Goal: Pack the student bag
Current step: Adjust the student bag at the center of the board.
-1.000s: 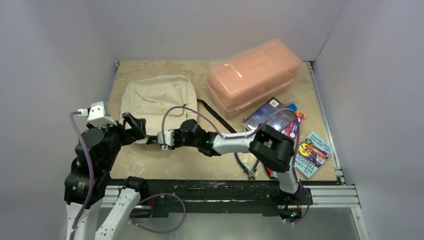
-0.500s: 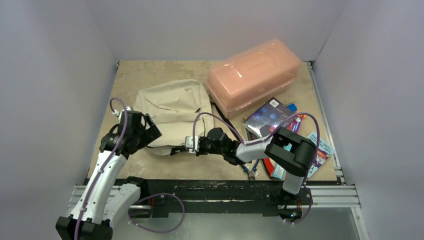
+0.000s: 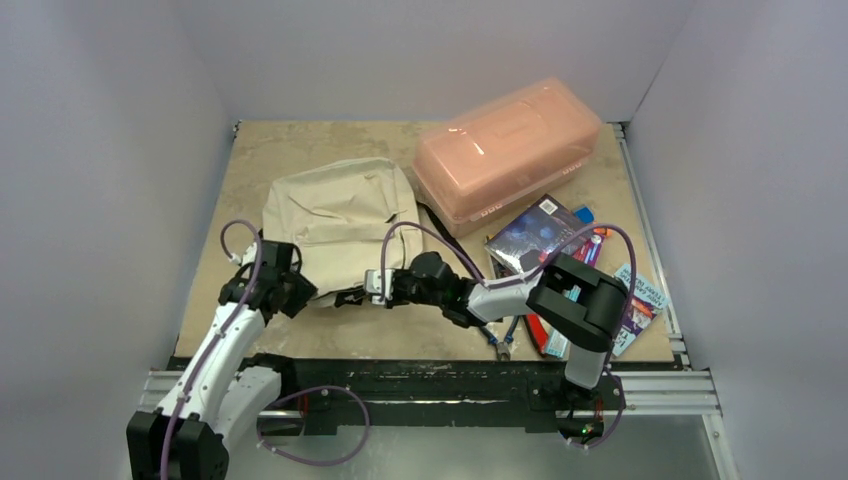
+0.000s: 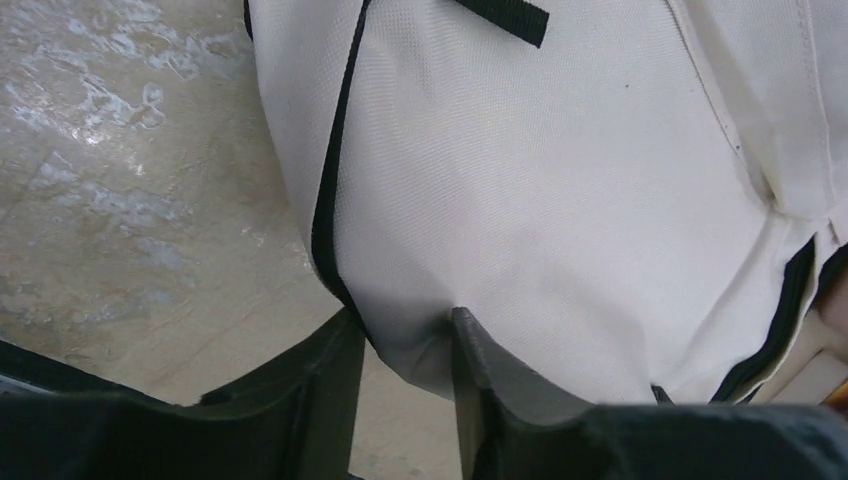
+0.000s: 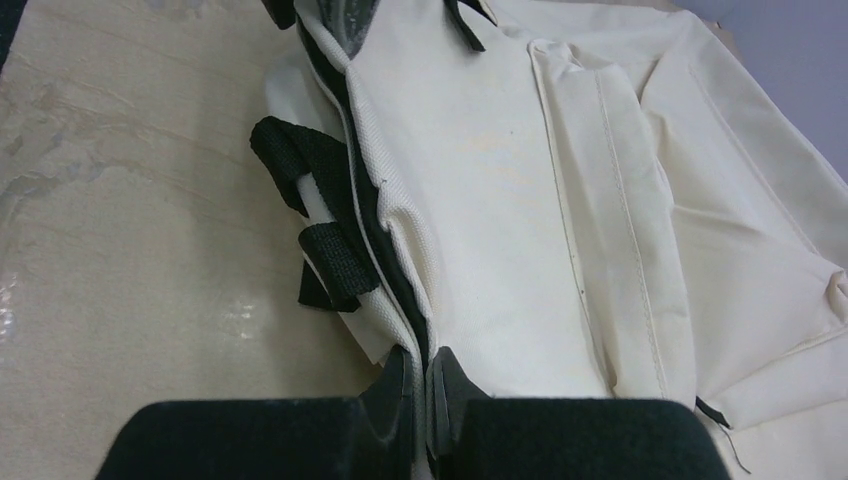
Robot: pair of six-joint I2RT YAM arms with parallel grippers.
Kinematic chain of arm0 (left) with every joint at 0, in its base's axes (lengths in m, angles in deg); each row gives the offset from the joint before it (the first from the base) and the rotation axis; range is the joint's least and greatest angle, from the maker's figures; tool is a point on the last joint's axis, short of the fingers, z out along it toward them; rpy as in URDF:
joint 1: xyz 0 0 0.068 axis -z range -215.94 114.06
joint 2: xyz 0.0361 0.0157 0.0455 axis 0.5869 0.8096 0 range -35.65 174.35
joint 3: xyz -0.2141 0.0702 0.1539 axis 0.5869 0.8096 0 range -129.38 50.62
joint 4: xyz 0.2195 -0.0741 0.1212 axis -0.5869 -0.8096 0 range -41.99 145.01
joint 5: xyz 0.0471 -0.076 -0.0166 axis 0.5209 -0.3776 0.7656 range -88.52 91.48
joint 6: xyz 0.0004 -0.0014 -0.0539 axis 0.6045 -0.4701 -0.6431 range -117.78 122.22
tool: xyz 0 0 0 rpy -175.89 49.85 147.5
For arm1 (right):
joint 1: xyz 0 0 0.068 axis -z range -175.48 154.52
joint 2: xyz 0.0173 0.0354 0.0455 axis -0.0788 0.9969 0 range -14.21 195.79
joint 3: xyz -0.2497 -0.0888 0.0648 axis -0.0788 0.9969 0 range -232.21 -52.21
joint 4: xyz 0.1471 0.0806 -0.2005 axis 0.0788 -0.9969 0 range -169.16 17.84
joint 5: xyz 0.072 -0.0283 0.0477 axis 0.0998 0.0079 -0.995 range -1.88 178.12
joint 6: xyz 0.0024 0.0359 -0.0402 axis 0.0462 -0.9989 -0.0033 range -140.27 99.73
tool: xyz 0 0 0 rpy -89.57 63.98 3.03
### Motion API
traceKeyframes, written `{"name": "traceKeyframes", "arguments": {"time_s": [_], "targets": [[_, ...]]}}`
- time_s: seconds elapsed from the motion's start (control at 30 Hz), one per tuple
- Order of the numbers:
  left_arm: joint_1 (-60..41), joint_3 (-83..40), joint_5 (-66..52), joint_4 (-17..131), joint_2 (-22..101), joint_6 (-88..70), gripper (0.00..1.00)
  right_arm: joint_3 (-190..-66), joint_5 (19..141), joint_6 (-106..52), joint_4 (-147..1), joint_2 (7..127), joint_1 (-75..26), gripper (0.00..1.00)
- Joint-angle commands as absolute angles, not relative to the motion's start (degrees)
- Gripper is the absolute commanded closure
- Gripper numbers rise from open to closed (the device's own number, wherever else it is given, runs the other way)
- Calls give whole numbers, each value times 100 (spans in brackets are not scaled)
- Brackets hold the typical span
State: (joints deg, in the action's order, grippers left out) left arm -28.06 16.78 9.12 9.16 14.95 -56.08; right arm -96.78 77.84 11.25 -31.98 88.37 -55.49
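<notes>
The left end effector (image 4: pixel 404 340) is closing on a fold at the corner of the student bag (image 3: pixel 340 215), which is lying on the surface (image 3: pixel 290 150) directly ahead of it. The right end effector (image 5: pixel 421 372) is clamping the student bag's black-trimmed edge, fingers nearly together.

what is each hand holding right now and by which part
Only the right hand holds the student bag: it pinches its black-trimmed near edge, while the left hand is still closing on a fold of cream fabric at its near left corner.
</notes>
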Motion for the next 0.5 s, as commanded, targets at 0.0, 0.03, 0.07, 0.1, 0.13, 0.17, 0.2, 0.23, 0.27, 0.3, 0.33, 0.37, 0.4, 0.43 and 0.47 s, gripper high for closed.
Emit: {"name": "traceKeyframes", "arguments": {"time_s": [0.0, 0.03, 0.07, 0.1, 0.13, 0.17, 0.2, 0.23, 0.27, 0.3, 0.33, 0.37, 0.4, 0.43, 0.47], "targets": [[-2856, 2046, 838, 1091, 762, -6062, 70, -10401, 7771, 1557, -2924, 9061, -5475, 100], [-2857, 2041, 835, 1014, 612, -6062, 76, -10577, 7771, 1617, -2955, 9136, -5451, 100], [-2856, 2014, 838, 859, 469, -6081, 79, -10719, 7814, 1674, -2974, 9218, -5424, 100], [-2856, 1998, 826, 787, 341, -6116, 82, -10866, 7931, 1703, -2985, 9325, -5389, 100], [-2851, 1995, 768, 709, 204, -6129, 86, -11035, 8132, 1722, -2987, 9448, -5352, 100], [-2855, 2006, 654, 700, 87, -6132, 90, -11211, 8382, 1716, -3006, 9573, -5294, 100], [-2856, 2032, 489, 774, 0, -6144, 95, -11388, 8663, 1643, -3009, 9683, -5234, 100], [-2856, 2075, 256, 935, -35, -6156, 98, -11534, 8918, 1514, -3015, 9758, -5158, 100], [-2856, 2134, -96, 1203, -14, -6165, 100, -11641, 9105, 1345, -3083, 9784, -5061, 100], [-2856, 2202, -502, 1553, 93, -6183, 100, -11717, 9176, 1159, -3196, 9762, -4953, 95], [-2856, 2241, -898, 1882, 238, -6234, 100, -11764, 9184, 958, -3366, 9701, -4813, 86], [-2856, 2271, -1266, 2187, 459, -6317, 100, -11810, 9177, 767, -3585, 9626, -4749, 75], [-2849, 2269, -1603, 2488, 701, -6368, 100, -11820, 9173, 597, -3791, 9492, -4721, 68], [-2836, 2241, -1861, 2724, 920, -6396, 100, -11809, 9258, 406, -3968, 9380, -4717, 63], [-2798, 2185, -2035, 2940, 1139, -6404, 100, -11767, 9292, 214, -4132, 9261, -4716, 60]]}}
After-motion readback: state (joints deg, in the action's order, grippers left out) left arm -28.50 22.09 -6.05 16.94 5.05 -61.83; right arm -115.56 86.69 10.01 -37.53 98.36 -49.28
